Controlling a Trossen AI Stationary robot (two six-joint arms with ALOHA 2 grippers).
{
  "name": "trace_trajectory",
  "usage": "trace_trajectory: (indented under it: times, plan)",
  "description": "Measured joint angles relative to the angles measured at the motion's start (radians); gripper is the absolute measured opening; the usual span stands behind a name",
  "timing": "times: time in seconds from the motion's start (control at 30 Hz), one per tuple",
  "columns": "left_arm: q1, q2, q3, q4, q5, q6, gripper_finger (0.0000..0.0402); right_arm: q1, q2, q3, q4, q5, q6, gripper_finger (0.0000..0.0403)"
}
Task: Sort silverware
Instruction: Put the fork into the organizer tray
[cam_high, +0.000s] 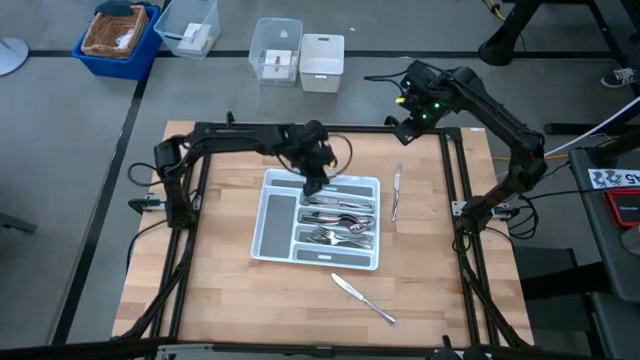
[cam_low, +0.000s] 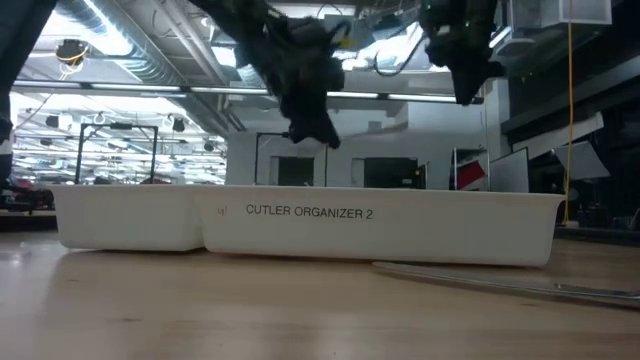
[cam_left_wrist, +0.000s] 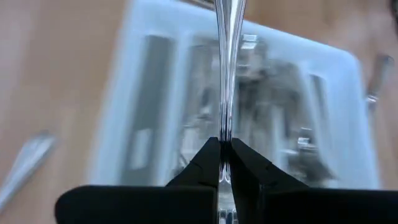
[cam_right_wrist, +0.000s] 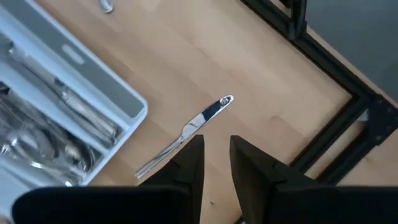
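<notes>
Left arm: reaches in from the table's left side, and its left gripper (cam_high: 316, 183) hangs above the far rim of the white tray (cam_high: 268, 205), probably so that what it carries can be lowered straight into a slot.
Left jaws: clenched on the slim handle of a piece of silverware (cam_left_wrist: 227, 74); the handle runs straight out between the fingers, and its working end is out of sight, so fork, spoon or knife cannot be told.
Tray: sits mid-table and is printed "CUTLER ORGANIZER 2" on the side wall in the low view; its long grey compartments run side by side so each kind can lie apart.
Leftmost compartment: looks bare, so it is likely kept for a kind not yet sorted.
Sorted silverware: forks and spoons (cam_high: 338, 228) lie lengthwise in the right-hand compartments, stacked loosely.
Near knife: a table knife (cam_high: 363, 298) lies on the wood in front of the tray, clear of it, not yet collected.
Far knife: a second table knife (cam_right_wrist: 186, 133) lies just beside the tray's right wall, also unsorted.
Right gripper (cam_right_wrist: 216, 163): hovers high over the far right corner, above that knife, probably lined up for the next pick.
Right jaws: released, a gap showing between the fingers, holding nothing.
</notes>
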Motion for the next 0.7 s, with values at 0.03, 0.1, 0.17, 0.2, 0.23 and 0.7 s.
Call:
trace_trajectory:
  times: [0.03, 0.1, 0.17, 0.2, 0.23, 0.7]
  plan:
    - [-0.024, 0.000, 0.001, 0.000, 0.006, 0.000, 0.0010, 0.000, -0.007, -0.029, 0.024, 0.002, 0.010, 0.0081]
    - [-0.074, 0.000, 0.001, -0.005, 0.009, 0.000, 0.0009, 0.000, -0.025, -0.098, 0.074, 0.000, 0.035, 0.0081]
    - [-0.119, 0.000, 0.000, -0.005, 0.010, 0.000, 0.0008, 0.000, -0.040, -0.171, 0.120, -0.007, 0.068, 0.0081]
    - [-0.141, 0.000, 0.000, -0.004, 0.010, -0.001, 0.0008, 0.000, -0.047, -0.208, 0.141, -0.009, 0.089, 0.0081]
    - [-0.162, 0.000, 0.001, -0.003, 0.012, -0.001, 0.0009, 0.000, -0.054, -0.244, 0.159, -0.010, 0.113, 0.0081]
    - [-0.355, 0.039, 0.002, 0.053, -0.141, -0.123, 0.0016, 0.000, -0.125, -0.676, 0.390, -0.027, 0.301, 0.0081]
